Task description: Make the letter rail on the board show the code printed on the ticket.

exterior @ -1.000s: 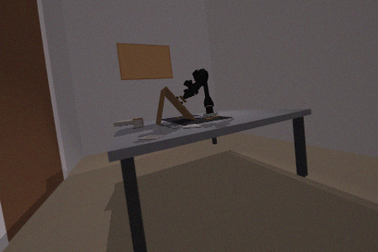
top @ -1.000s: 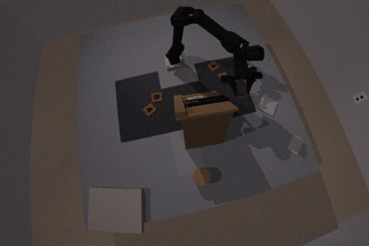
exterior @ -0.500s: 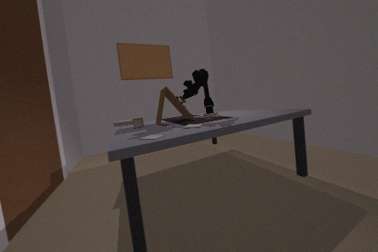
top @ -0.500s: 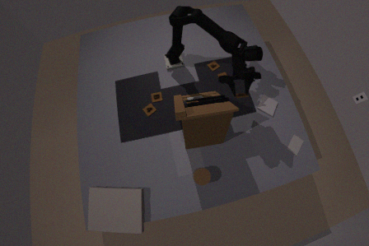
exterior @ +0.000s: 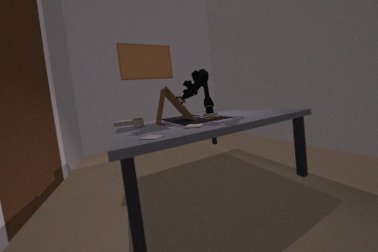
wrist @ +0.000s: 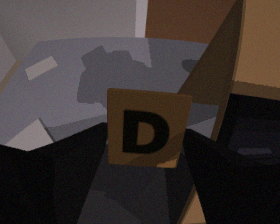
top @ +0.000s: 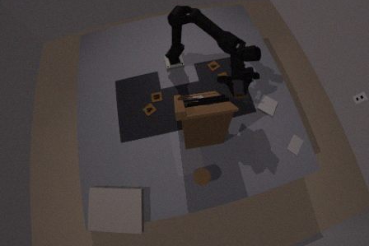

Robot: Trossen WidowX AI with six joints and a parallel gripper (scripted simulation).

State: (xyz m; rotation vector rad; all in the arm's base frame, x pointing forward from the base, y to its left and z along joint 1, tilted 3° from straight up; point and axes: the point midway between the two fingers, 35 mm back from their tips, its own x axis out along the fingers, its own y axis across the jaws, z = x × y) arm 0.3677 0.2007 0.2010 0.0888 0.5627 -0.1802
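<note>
The jaws [top: 240,90] [exterior: 181,99] are closed on a tile [top: 240,95] [exterior: 182,99] [wrist: 148,128], part-way apart by the width of it. In the wrist view the tile sits between the two black fingers, one against its left edge and one against its right, with its top standing above them. It bears a black D, upright in that view, and its face is turned to the wrist camera.

The tile is held up off the table [top: 136,159] [exterior: 253,122] [wrist: 166,47], just beside the board [top: 207,127] [exterior: 179,105] [wrist: 261,45], which lies to the right in the wrist view. The board leans on the table, its rail [top: 206,101] [wrist: 256,130] dark along the front. Whether the tile touches the rail, I cannot tell.

Two other tiles lie near each other on the dark mat [top: 136,126] [exterior: 169,119], on the far side of the board from the jaws: one [top: 156,96] and another [top: 149,109]. A further tile [top: 213,66] lies near the arm's elbow side of the mat, and one more [top: 222,75] is partly hidden by the jaws. Their letters are too small to read. A round thing [top: 202,176] [exterior: 138,122] stands behind the board.
</note>
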